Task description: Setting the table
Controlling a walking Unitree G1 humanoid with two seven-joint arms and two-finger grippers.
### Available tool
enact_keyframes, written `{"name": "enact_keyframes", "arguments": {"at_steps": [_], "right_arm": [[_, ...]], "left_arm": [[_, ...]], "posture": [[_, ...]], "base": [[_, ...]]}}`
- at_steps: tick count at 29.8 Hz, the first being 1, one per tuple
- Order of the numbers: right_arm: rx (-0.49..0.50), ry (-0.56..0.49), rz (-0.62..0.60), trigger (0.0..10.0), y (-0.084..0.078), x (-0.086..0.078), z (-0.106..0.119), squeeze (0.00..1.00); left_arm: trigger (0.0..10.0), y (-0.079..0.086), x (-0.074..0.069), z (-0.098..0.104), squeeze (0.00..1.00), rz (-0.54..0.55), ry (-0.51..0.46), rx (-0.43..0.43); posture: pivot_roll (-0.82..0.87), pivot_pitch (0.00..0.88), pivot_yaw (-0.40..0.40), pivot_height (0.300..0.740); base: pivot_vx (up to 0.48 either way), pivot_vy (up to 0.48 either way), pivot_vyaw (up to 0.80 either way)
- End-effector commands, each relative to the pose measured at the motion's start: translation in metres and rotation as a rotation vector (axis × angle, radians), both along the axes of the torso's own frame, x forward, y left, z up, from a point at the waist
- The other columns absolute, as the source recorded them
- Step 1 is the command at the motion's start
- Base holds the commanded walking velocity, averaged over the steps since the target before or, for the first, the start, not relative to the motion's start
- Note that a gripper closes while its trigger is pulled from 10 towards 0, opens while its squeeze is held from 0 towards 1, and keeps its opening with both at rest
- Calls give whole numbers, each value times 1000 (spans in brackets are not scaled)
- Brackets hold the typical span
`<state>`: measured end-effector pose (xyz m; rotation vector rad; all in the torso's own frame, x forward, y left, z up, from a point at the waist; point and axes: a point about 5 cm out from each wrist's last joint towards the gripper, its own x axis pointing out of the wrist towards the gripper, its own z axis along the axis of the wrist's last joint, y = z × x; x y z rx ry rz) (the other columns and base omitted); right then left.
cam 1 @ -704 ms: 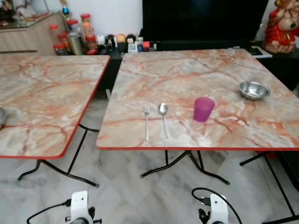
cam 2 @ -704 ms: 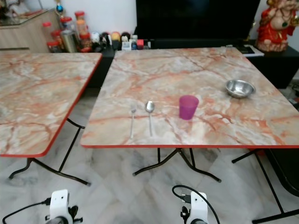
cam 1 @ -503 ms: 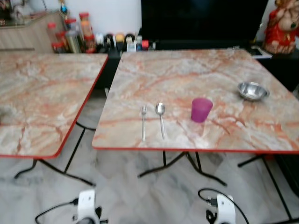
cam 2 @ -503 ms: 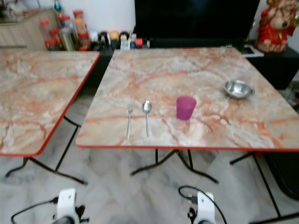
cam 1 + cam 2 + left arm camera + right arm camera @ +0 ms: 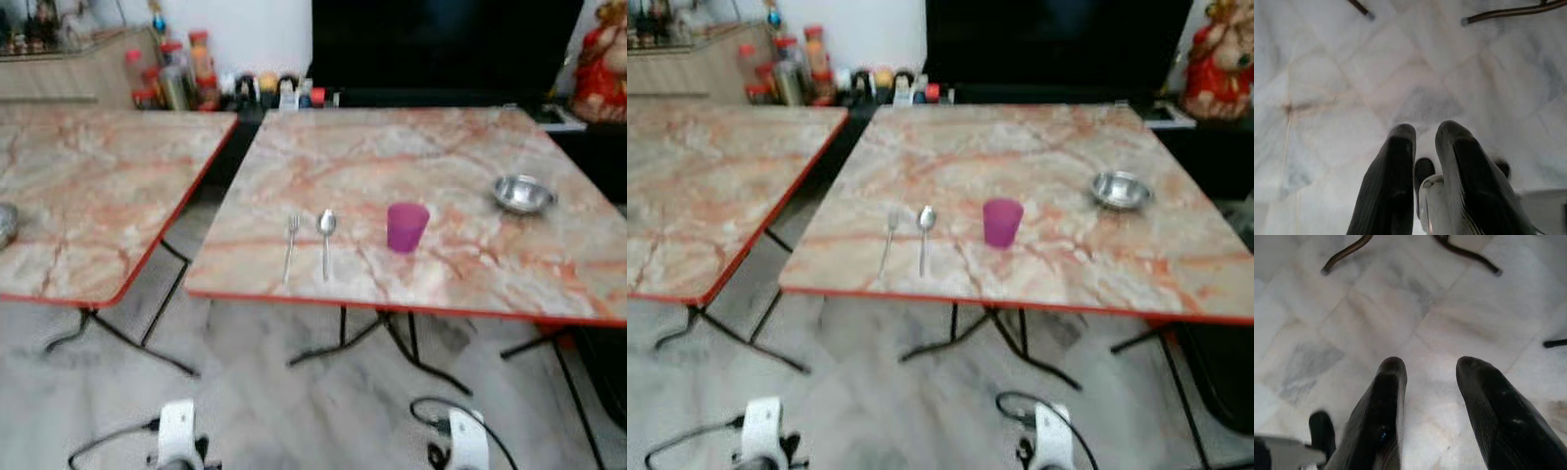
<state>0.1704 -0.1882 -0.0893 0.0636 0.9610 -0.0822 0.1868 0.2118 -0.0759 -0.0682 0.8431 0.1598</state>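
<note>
On the right-hand worktop (image 5: 460, 137) a purple cup (image 5: 407, 226) stands near the front edge. Taking the cup as landmark: a spoon (image 5: 326, 242) and a fork (image 5: 290, 247) lie to its left, side by side, long axes running front to back; a steel bowl (image 5: 523, 193) sits well apart to its right and farther back. Both arms hang low over the marble floor (image 5: 1415, 318), short of the worktop. The right gripper (image 5: 1430, 377) is spread apart and empty; the left gripper (image 5: 1424, 147) has its fingers nearly together, empty. The bowl lies ahead and to the right, so the right arm looks nearer (a judgement).
</note>
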Motion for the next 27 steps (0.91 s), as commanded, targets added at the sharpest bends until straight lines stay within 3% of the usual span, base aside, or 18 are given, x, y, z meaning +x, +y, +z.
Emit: {"name": "enact_keyframes", "arguments": {"at_steps": [1, 12, 16, 27], "right_arm": [[-10, -15, 12, 10000, -2, 4, 2, 0], [-6, -45, -5, 10000, -2, 9, 5, 0], [-5, -42, -32, 10000, -2, 9, 5, 0], [-3, -45, -34, 10000, -1, 12, 6, 0]], "left_arm": [[10000, -3, 2, 0, 0, -13, 2, -3], [10000, -3, 0, -1, 0, -12, 7, -4], [10000, -3, -1, -1, 0, 5, 2, -10], [10000, 1, -2, -1, 0, 23, 8, -12]], "posture": [[-10, 0, 12, 728], [-11, 0, 11, 728], [-9, 0, 12, 728], [-8, 0, 14, 728]], "base": [[0, -401, 0], [0, -400, 0], [0, 0, 0], [0, 0, -673]]}}
